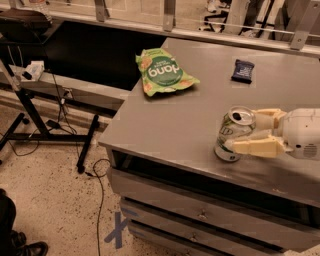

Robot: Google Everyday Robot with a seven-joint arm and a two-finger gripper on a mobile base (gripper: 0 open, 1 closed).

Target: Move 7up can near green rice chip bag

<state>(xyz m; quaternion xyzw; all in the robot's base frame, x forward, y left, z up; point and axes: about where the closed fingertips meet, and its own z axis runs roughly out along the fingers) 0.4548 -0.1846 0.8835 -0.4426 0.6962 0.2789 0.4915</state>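
Note:
The 7up can, silver and green with a pull-tab top, stands upright on the grey table near its front edge. My gripper reaches in from the right with its cream fingers closing on either side of the can, the near one across its front and the far one behind it. The green rice chip bag lies flat at the table's far left corner, well away from the can.
A small dark blue packet lies at the back of the table. The table has drawers below its front edge. A black stand with cables is on the floor to the left. A railing runs behind.

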